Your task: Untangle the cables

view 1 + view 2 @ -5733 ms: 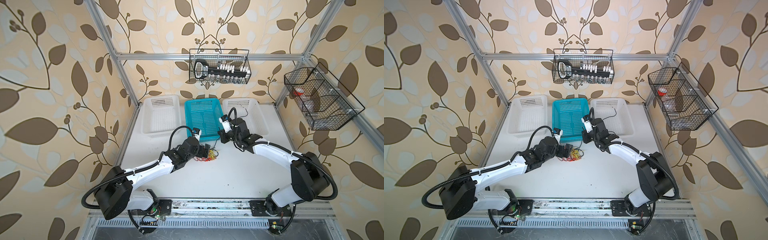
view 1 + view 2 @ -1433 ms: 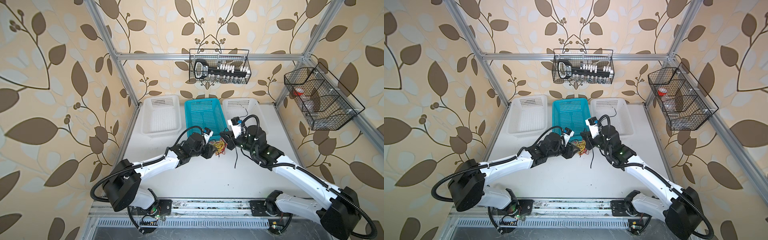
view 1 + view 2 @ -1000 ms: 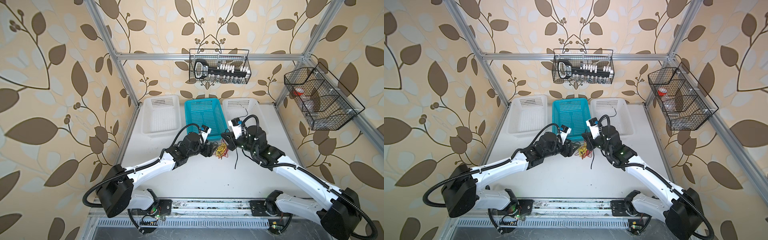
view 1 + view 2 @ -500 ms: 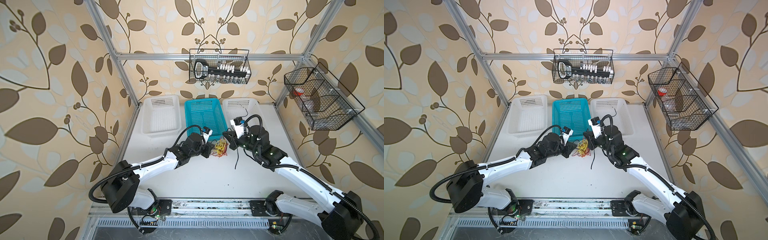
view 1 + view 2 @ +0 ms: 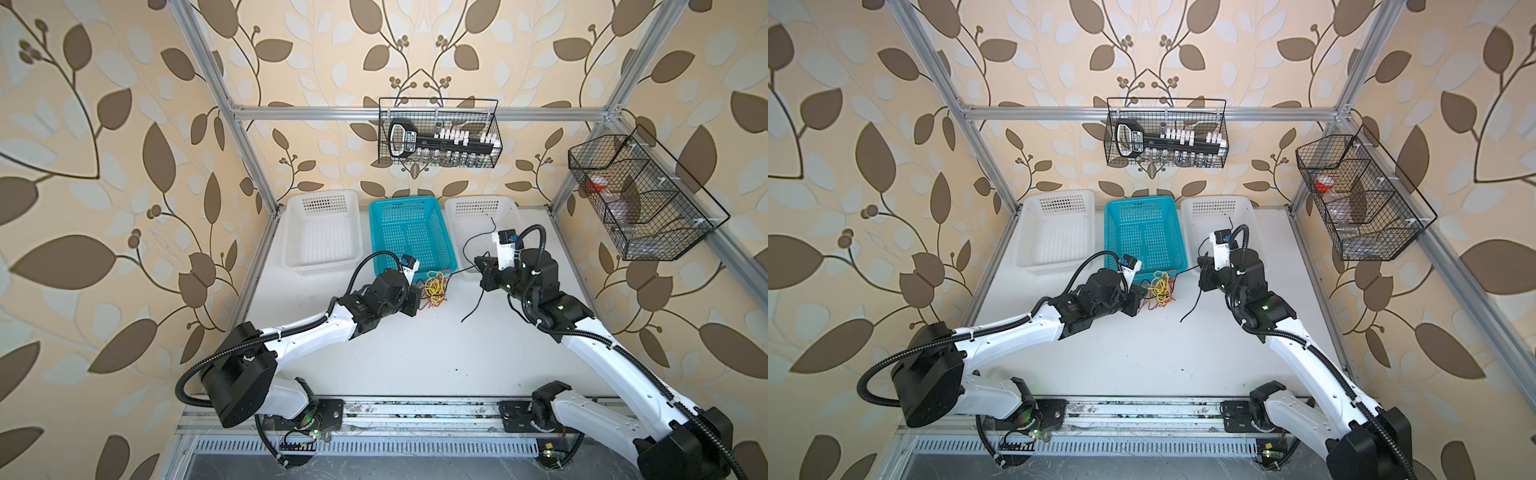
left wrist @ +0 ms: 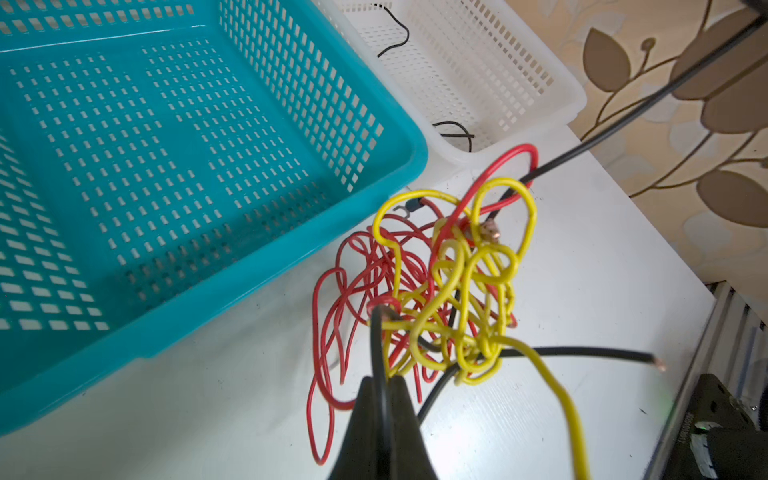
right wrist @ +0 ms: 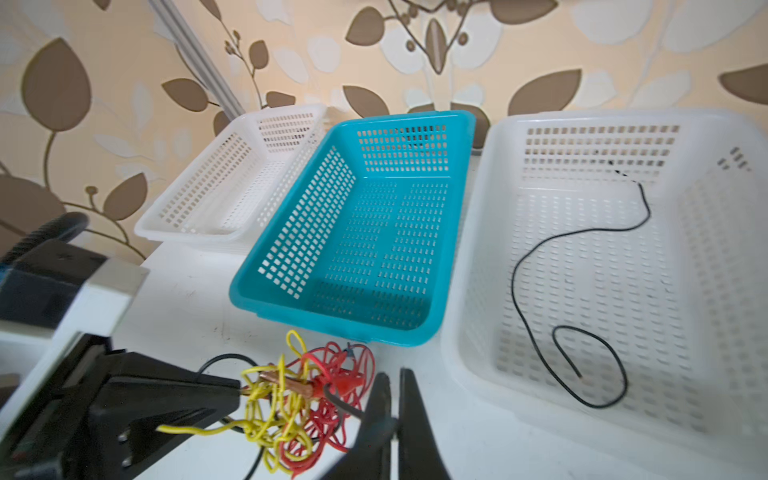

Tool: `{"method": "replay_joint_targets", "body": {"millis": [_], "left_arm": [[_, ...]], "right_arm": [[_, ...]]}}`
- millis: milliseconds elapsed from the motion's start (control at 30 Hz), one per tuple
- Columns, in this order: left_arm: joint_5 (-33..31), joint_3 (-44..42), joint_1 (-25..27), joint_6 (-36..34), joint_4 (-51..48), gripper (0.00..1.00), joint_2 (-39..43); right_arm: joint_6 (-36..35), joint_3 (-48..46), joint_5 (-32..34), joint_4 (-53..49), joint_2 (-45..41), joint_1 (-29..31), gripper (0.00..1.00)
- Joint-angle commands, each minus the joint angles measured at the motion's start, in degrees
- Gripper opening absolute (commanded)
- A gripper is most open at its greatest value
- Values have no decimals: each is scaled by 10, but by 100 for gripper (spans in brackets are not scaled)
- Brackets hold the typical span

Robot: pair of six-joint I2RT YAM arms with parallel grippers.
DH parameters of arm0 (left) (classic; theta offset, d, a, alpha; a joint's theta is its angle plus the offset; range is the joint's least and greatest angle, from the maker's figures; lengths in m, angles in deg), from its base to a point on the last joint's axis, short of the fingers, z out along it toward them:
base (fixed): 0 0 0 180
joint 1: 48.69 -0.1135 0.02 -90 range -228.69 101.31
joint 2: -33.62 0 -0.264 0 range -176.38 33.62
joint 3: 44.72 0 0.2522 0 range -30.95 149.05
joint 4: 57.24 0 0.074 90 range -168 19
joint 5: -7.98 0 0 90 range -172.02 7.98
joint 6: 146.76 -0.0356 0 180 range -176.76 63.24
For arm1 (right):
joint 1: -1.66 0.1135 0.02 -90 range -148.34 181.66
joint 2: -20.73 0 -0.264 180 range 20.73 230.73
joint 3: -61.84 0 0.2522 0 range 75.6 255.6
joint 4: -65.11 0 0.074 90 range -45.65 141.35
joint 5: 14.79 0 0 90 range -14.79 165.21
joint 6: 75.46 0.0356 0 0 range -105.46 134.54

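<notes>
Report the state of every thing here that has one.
tangle: knotted, red, yellow and black, held up above the table.
left gripper: shut on black cable at the tangle's edge.
right gripper: shut on taut black cable leading out of the tangle.
loose black cable: lying free in right white basket.
teal basket: empty.
left white basket: empty.
right white basket: holds only the loose black cable.
</notes>
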Motion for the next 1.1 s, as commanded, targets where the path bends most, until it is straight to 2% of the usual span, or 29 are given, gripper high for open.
{"method": "replay_joint_targets", "body": {"millis": [0, 233, 800, 867, 1000, 1067], "left_arm": [[-80, -25, -6, 27, -57, 0, 31], [-131, -40, -19, 40, -100, 0, 57], [-155, -48, -26, 37, -120, 0, 66], [-139, -48, -26, 28, -112, 0, 68], [-79, -52, -26, 10, -70, 0, 71], [-53, -49, -26, 4, -61, 0, 66]], "right_arm": [[12, -9, 72, -19, -19, -25, 0], [27, -23, 96, -40, -43, -79, 0], [27, -35, 147, -80, -81, -151, 0], [22, -38, 125, -75, -82, -152, 0], [24, -62, 18, -22, -77, -138, 0], [20, -66, 10, -9, -69, -113, 0]]}}
